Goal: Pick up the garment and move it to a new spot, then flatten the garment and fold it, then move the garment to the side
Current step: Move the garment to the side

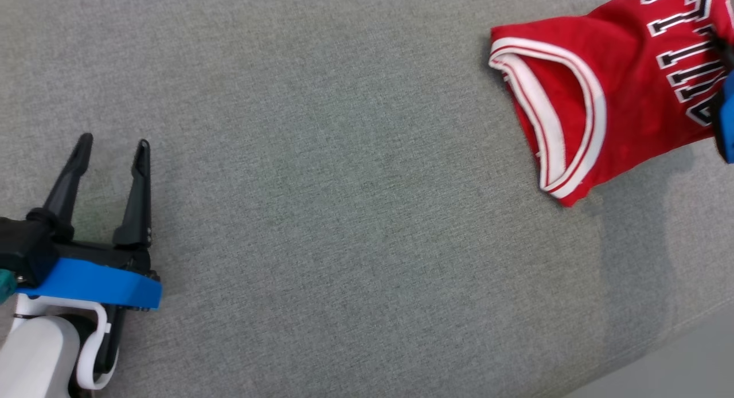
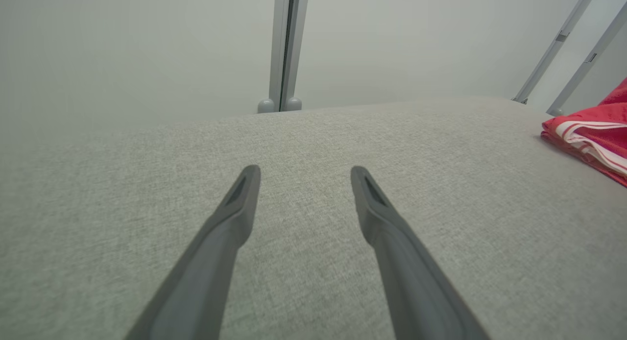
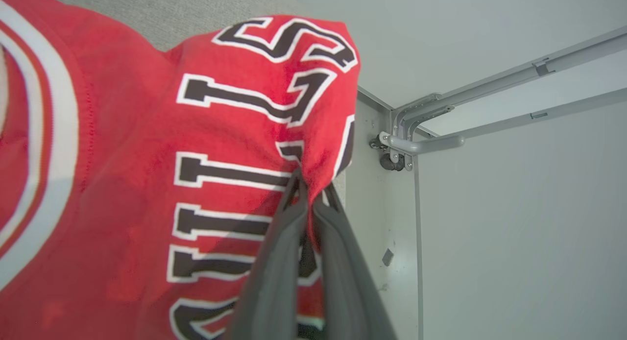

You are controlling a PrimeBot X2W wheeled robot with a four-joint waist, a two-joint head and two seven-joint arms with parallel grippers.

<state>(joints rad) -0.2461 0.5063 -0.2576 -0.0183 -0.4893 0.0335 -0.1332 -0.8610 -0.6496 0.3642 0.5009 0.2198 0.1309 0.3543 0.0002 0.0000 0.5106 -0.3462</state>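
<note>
Right gripper [image 3: 311, 185] is pinched tight on an edge of the red jersey [image 1: 579, 100], which lies doubled over at the right end of the grey cushion [image 1: 344, 226]. My left gripper [image 1: 113, 144] hangs wide and empty, well apart from it. The jersey looks folded, so I judge this the move aside. Next comes a low, steady carry, then release.

Red jersey [image 1: 625, 71], white-trimmed neckline, black white-edged lettering; bunched at grey surface's far right, edge pinched, lifted.
</note>
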